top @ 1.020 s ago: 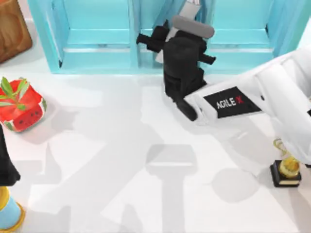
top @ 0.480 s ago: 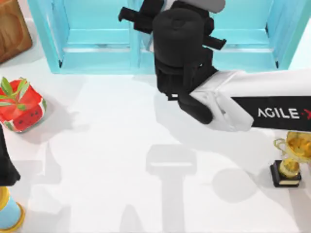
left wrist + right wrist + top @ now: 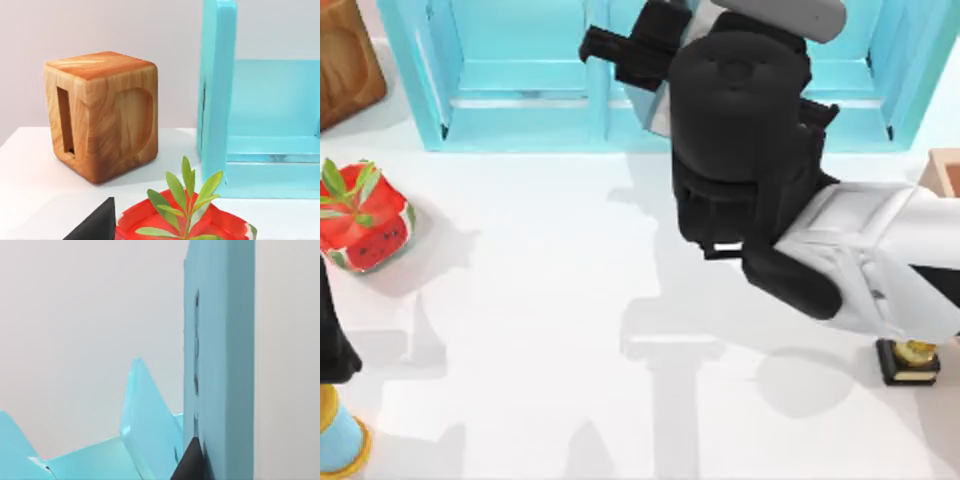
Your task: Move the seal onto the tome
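The light-blue shelf unit spans the upper frame above the white tabletop, and my right arm covers its middle part. I cannot tell the right pincer's state, nor where the seal or tome is. Risk: this arm could knock the gold trophy, lower right.

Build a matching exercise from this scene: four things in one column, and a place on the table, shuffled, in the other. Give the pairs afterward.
Things:
1. shelf unit
2. wooden block
3. red plant pot
4. trophy

Places, by the top view:
A. left side, near the middle of the left edge
B. right side, partly under the right arm
C. far-left corner
D. along the far edge, across the middle

Pairs: 1-D, 2-C, 3-A, 4-B
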Available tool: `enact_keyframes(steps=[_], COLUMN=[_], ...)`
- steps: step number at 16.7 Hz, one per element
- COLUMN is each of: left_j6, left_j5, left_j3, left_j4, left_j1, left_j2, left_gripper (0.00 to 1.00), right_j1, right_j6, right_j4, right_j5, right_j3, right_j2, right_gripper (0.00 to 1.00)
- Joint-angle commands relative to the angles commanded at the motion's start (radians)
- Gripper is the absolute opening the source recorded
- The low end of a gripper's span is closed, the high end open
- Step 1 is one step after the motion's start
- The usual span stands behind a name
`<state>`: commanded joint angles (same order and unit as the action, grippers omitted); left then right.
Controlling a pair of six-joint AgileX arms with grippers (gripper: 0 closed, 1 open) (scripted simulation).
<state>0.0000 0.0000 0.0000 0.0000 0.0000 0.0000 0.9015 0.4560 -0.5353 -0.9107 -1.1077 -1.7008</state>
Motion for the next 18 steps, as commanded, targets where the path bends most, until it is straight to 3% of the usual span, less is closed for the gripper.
enact_keyframes(steps=[5,9,13,18], left_j6=[0.000,0.000,0.000,0.000], left_j5=[0.000,0.000,0.000,0.000], left_j3=[0.000,0.000,0.000,0.000], left_j4=[0.000,0.000,0.000,0.000], left_j1=[0.000,0.000,0.000,0.000], left_j2=[0.000,0.000,0.000,0.000], left_gripper=[1.00,1.00,1.00,1.00], right_j1=[-0.005,-0.008,-0.021,-0.057], right_j6=[-0.011,-0.160,-0.476,-1.036], right_j4=[-0.005,-0.050,-0.123,-0.227], right_j5=[0.005,0.047,0.124,0.260], right_j3=[0.002,0.049,0.146,0.318], right_j2=[-0.007,-0.019,-0.038,-0.037], right_gripper=[0.00,0.00,0.00,0.00])
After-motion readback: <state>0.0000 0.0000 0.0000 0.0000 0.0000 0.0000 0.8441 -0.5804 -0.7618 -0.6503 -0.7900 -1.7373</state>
